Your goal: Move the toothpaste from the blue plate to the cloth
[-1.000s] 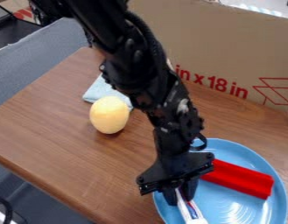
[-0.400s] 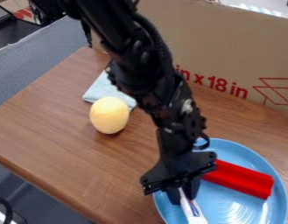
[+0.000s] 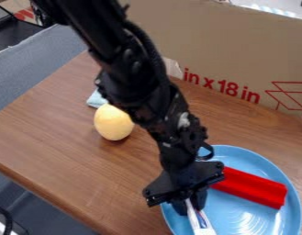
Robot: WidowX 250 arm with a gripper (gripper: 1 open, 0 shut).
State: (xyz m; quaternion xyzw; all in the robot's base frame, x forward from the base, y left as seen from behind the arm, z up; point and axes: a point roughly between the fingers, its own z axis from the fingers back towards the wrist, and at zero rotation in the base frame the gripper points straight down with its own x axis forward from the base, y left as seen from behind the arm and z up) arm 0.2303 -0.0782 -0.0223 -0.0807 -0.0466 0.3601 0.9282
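Where the brown wooden table (image 3: 43, 119) runs out at its near edge, the floor below is dark and blurred. Behind the table stands one cardboard box (image 3: 257, 64), its face printed in red with part of a size marking. Grey surface at upper left beyond the table; what it belongs to cannot be told.

One container-like item: the blue plate (image 3: 270, 220), round, raised rim, sitting at the table's near right corner and partly cut by the picture's edge. Two things lie in it. One red rectangular block (image 3: 253, 187) rests toward the plate's right side. One toothpaste (image 3: 197, 217), white tube with a bit of red and blue print, lies on the plate's left part, just beside the block but apart from it.

The gripper (image 3: 187, 196) points nearly straight down over the plate, its black fingers (image 3: 174, 195) set narrowly apart and standing on either side of the tube's upper end. Whether they actually pinch the tube cannot be told; the tube's lower end still lies on the plate.

One yellow ball (image 3: 114, 120) sits on the bare table, well apart from the plate. One cloth (image 3: 96, 95), pale blue-green, lies just behind the ball, mostly hidden by the arm (image 3: 128, 64).

Count: one plate, one tube, one block, one ball, one cloth, one box, one arm.
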